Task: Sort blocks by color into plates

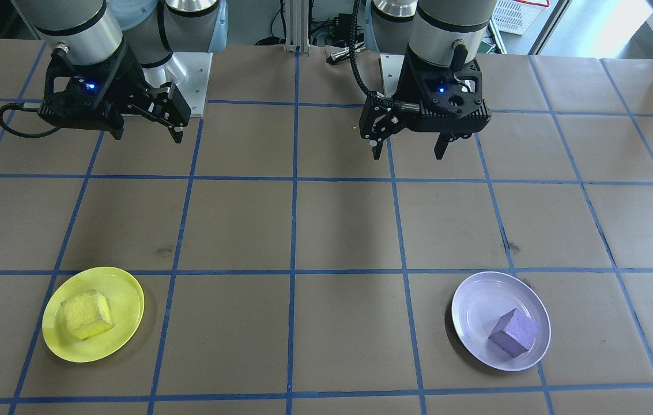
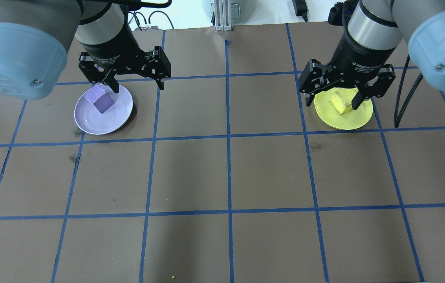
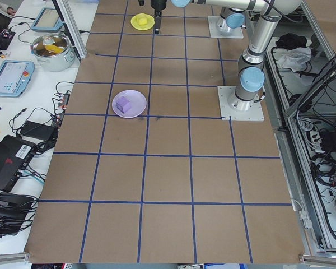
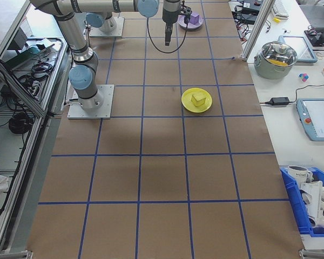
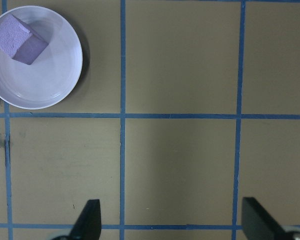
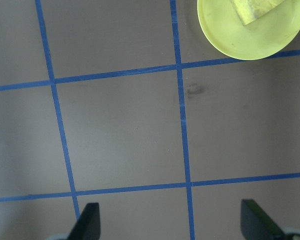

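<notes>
The purple block [image 1: 513, 333] lies in the lavender plate [image 1: 476, 305] on my left side. On my right side, the yellow block [image 1: 87, 314] lies in the yellow plate [image 1: 128, 311]. My left gripper [image 1: 408, 153] hangs high over the table, back toward the robot's base, open and with nothing in it. My right gripper [image 1: 147, 135] hovers likewise, open with nothing between its fingers. In the left wrist view the purple block [image 5: 18, 37] and lavender plate [image 5: 50, 80] sit far from the fingertips [image 5: 87, 220]. The right wrist view catches the yellow plate [image 6: 250, 40] at its top edge.
Brown paper with a blue tape grid covers the table. The arms' base plates [image 1: 191, 75] stand at the robot's edge. Off the table's ends are a lidded pot [image 3: 53, 50], tablets and cables, and a blue bin [image 4: 313, 208].
</notes>
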### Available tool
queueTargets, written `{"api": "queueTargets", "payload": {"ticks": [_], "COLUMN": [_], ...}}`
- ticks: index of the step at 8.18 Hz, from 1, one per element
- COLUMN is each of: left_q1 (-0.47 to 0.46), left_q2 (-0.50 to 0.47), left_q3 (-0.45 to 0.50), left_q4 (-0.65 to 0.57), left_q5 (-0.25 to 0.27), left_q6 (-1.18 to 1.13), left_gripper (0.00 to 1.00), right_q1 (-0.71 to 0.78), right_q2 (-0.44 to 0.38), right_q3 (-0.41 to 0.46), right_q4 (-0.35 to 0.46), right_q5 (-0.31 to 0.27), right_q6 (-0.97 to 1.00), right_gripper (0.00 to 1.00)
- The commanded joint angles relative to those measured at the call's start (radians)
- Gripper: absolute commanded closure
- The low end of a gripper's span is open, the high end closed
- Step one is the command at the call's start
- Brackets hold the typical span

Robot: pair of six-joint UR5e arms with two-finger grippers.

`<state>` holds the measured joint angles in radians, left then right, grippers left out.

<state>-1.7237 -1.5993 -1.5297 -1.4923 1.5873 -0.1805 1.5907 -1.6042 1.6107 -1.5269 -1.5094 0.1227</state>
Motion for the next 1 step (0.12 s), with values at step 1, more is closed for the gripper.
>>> {"api": "queueTargets", "payload": {"ticks": [1], "left_q1": [0.007], "left_q2": [0.002], "left_q3": [-0.003], "left_q4": [-0.003], "left_q5": [-0.003], "left_q6": [0.015], "left_gripper": [0.0], "right_q1": [0.0], "right_q2": [0.0], "right_q3": [0.0], "right_q4": [0.001], "right_q5": [0.0], "right_q6": [0.0], "right_gripper": [0.0]}}
